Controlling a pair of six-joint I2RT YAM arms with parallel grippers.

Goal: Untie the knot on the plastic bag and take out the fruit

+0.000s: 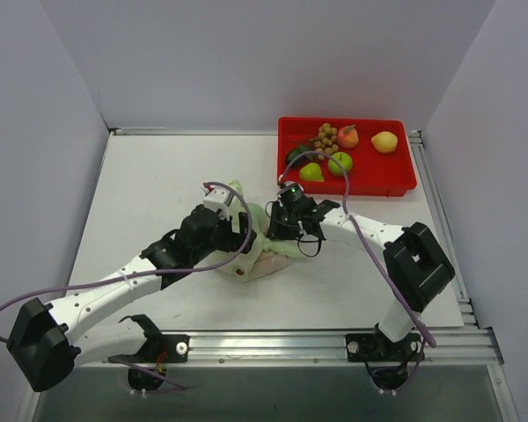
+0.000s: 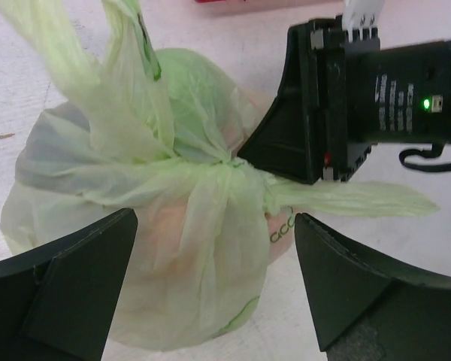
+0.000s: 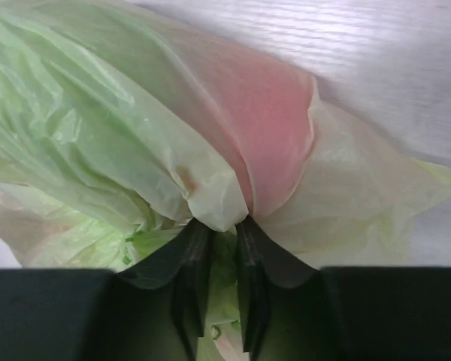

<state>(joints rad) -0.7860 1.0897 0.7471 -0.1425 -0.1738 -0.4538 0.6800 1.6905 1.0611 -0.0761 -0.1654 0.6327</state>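
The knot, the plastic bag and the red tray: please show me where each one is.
knot (image 2: 229, 169), left wrist view, the twisted centre where the handles meet.
plastic bag (image 3: 98, 128), right wrist view, its crinkled green side.
red tray (image 1: 378, 186), top external view, its near wall.

The white table (image 1: 158, 185) carries two things directly on its surface. A pale green plastic bag (image 1: 262, 260), bulging and gathered at the top, sits around the middle, somewhat toward the near edge. A red tray (image 1: 370, 186) lies in the far right corner, well apart from the bag.
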